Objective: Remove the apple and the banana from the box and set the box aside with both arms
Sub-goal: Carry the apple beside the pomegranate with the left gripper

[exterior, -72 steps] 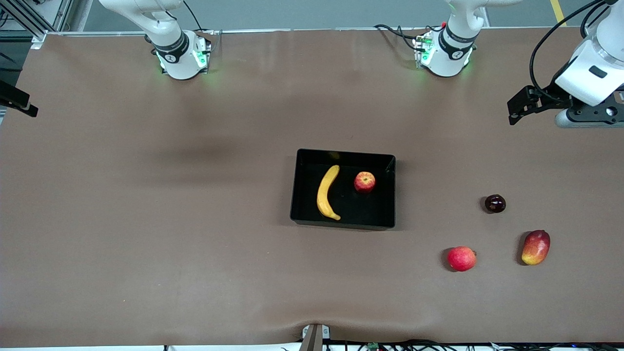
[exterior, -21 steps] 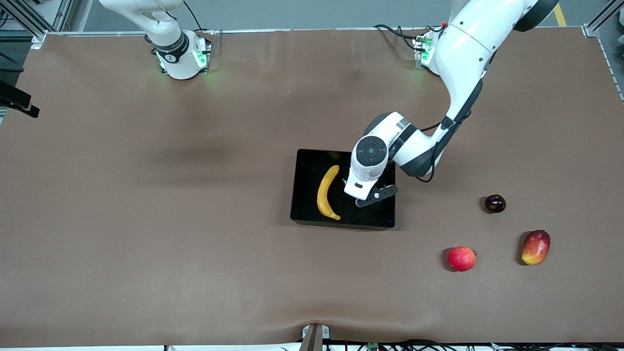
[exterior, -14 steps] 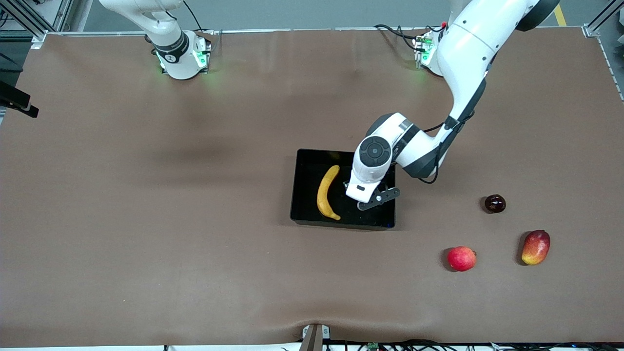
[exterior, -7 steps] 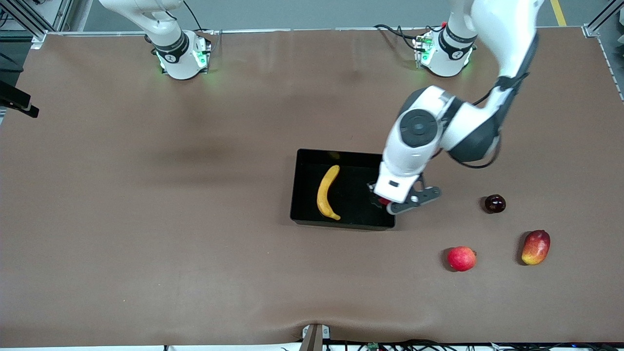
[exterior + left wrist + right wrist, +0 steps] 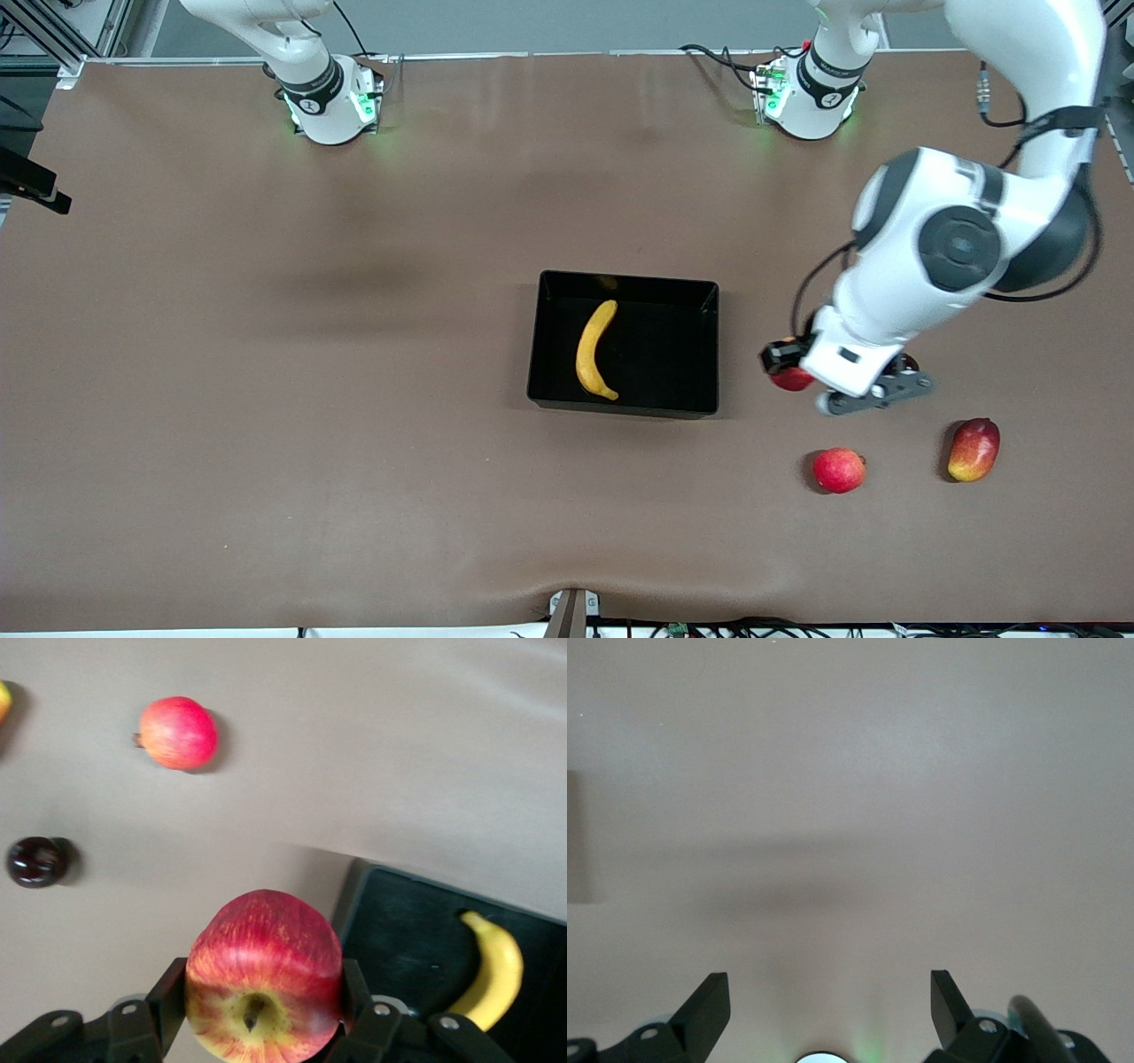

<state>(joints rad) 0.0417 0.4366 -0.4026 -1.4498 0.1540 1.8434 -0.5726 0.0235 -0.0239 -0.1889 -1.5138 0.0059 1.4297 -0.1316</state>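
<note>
No writing is readable on anything. The black box [image 5: 623, 344] holds the banana [image 5: 594, 350]. My left gripper [image 5: 791, 370], arm bent high, pinches the apple [image 5: 263, 975] over bare table beside the box. My right gripper [image 5: 831, 1005] waits, fingers spread.

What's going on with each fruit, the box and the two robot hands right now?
apple: gripped by the left hand, in the air over bare table beside the box
banana: lying in the box
box: open, no lid
left hand: shut on the apple
right hand: open, empty, waiting
</note>
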